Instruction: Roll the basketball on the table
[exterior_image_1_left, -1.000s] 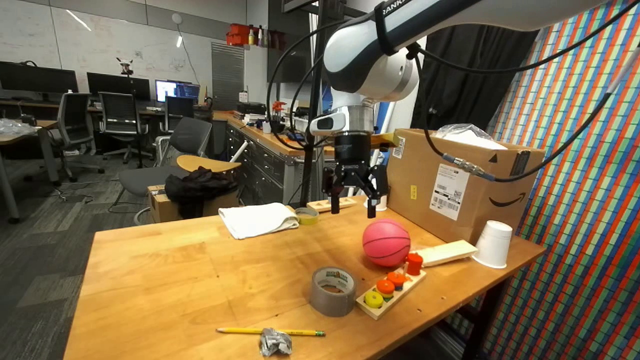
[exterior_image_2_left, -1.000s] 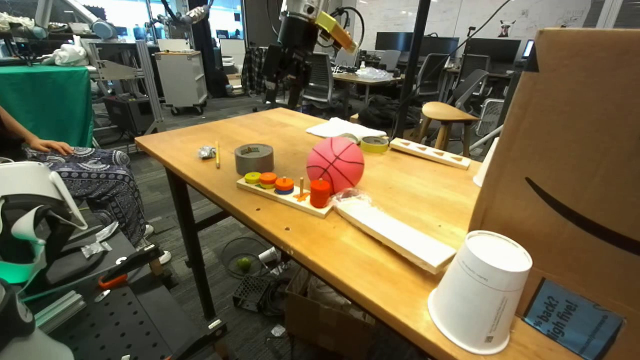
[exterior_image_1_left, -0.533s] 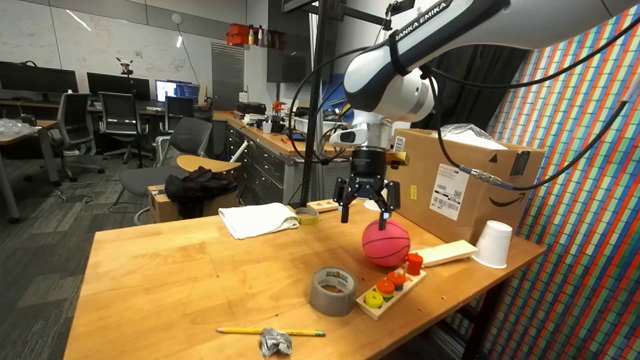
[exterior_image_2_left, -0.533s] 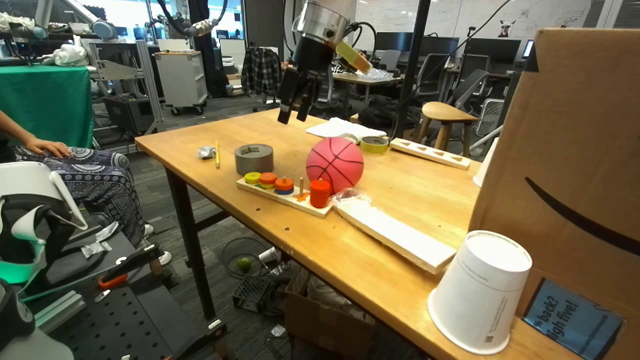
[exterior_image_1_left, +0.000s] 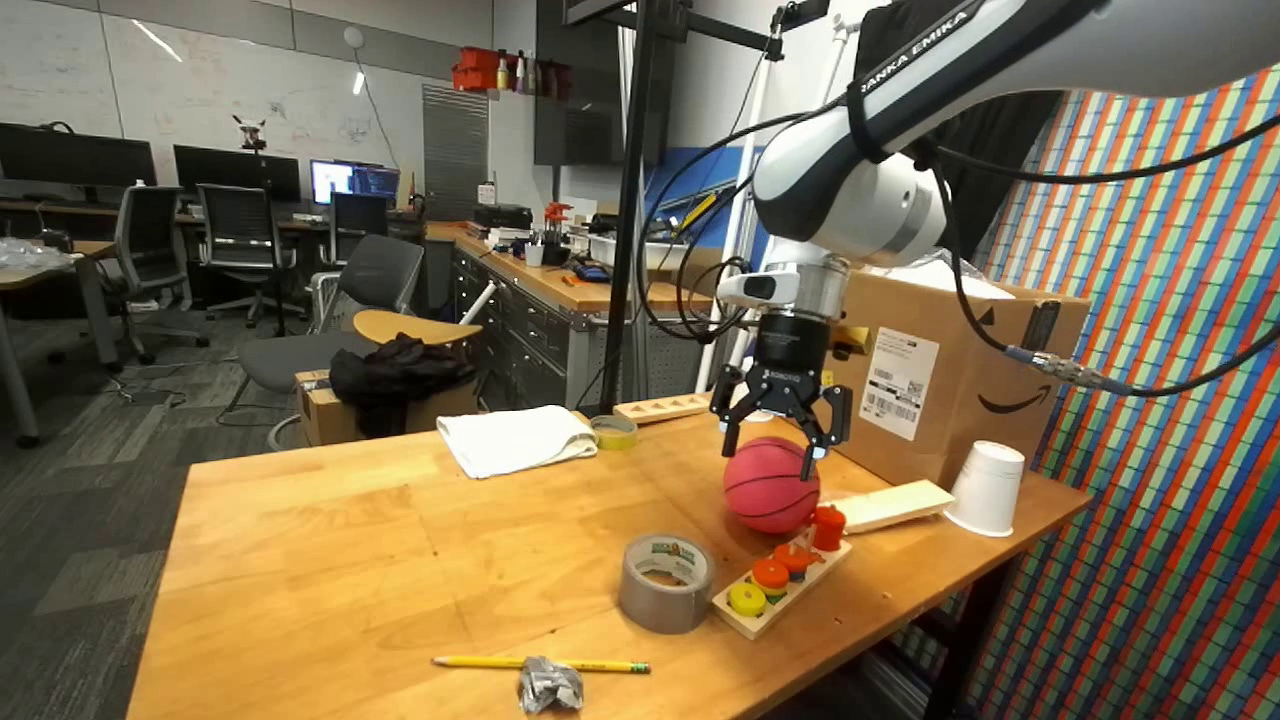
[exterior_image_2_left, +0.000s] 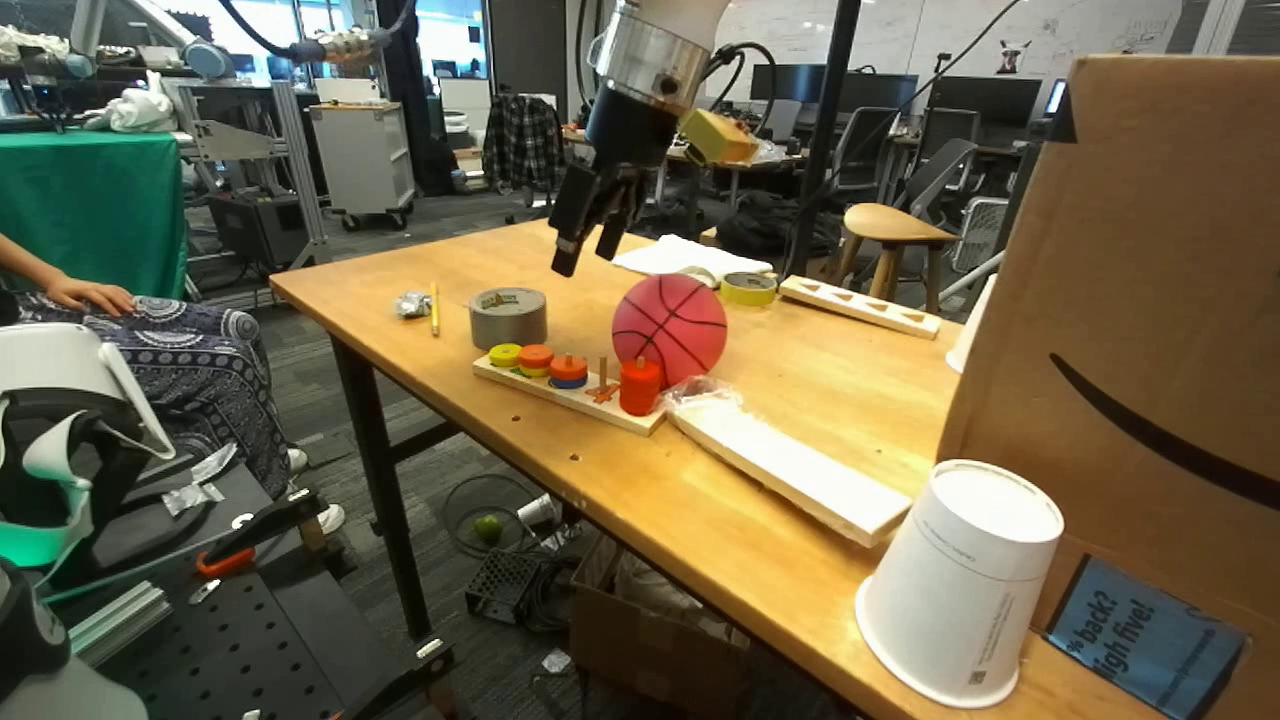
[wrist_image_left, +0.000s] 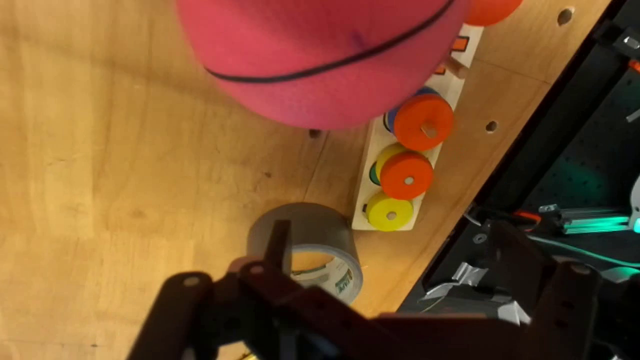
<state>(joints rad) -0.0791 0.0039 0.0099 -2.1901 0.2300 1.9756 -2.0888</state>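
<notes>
Basketball (exterior_image_1_left: 768, 490) sits on the tabletop (exterior_image_1_left: 330, 560). In an exterior view, a towel (exterior_image_1_left: 515, 440) lies well left of the basketball, a pencil (exterior_image_1_left: 480, 661) in front and left, duct tape (exterior_image_1_left: 664, 604) nearer its left front; the end effector (exterior_image_1_left: 767, 464), released, jaws apart, hangs in front of it, a peg toy (exterior_image_1_left: 773, 577) just beside it, a cup (exterior_image_1_left: 986, 490) farther right.

“RANKA EMIKA” runs along the arm (exterior_image_1_left: 880, 205); “ROBOTIQ” marks the gripper (exterior_image_1_left: 768, 459); the cardboard box (exterior_image_1_left: 955, 385) bears a curved arrow (exterior_image_1_left: 1012, 409); its blue patch (exterior_image_2_left: 1145, 635) says “% back?” over “high five!”
</notes>
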